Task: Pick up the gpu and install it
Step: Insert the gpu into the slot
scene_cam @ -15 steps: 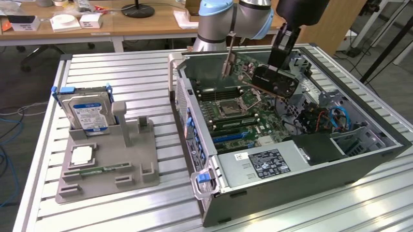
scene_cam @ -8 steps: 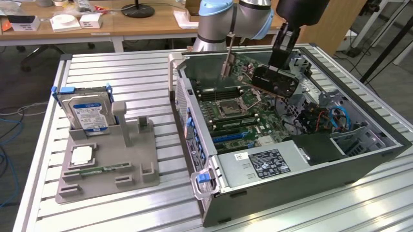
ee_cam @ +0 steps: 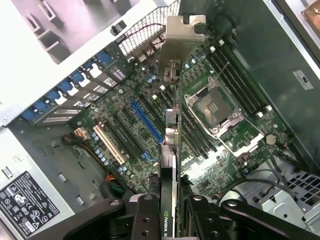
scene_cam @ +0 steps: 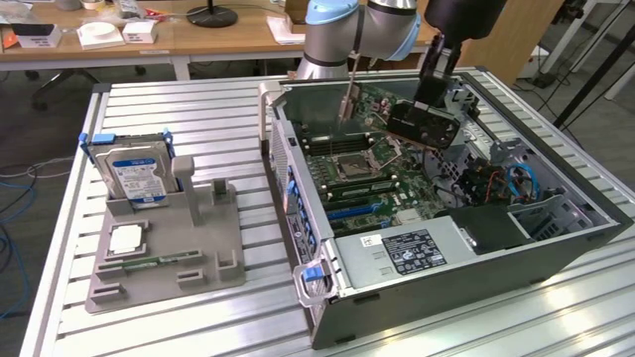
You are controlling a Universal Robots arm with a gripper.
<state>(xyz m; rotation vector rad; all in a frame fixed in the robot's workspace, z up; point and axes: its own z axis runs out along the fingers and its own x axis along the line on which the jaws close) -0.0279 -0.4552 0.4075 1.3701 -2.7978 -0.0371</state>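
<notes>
One gpu (ee_cam: 171, 145) in the tool (ee_cam: 172, 212)

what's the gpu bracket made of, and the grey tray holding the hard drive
The gpu bracket looks like bare sheet metal: thin and silvery with a dull sheen. The grey tray is probably matte plastic, possibly 3D-printed: uniform flat grey, no glare, blocky slots and posts.

Arm (scene_cam: 337, 44) is the usual silver-grey tubing with pale blue joint caps (scene_cam: 326, 11), turning black towards the wrist end. Gripper (ee_cam: 170, 220) is all black linkage bars with round pivot screws (ee_cam: 116, 203) on show
</notes>
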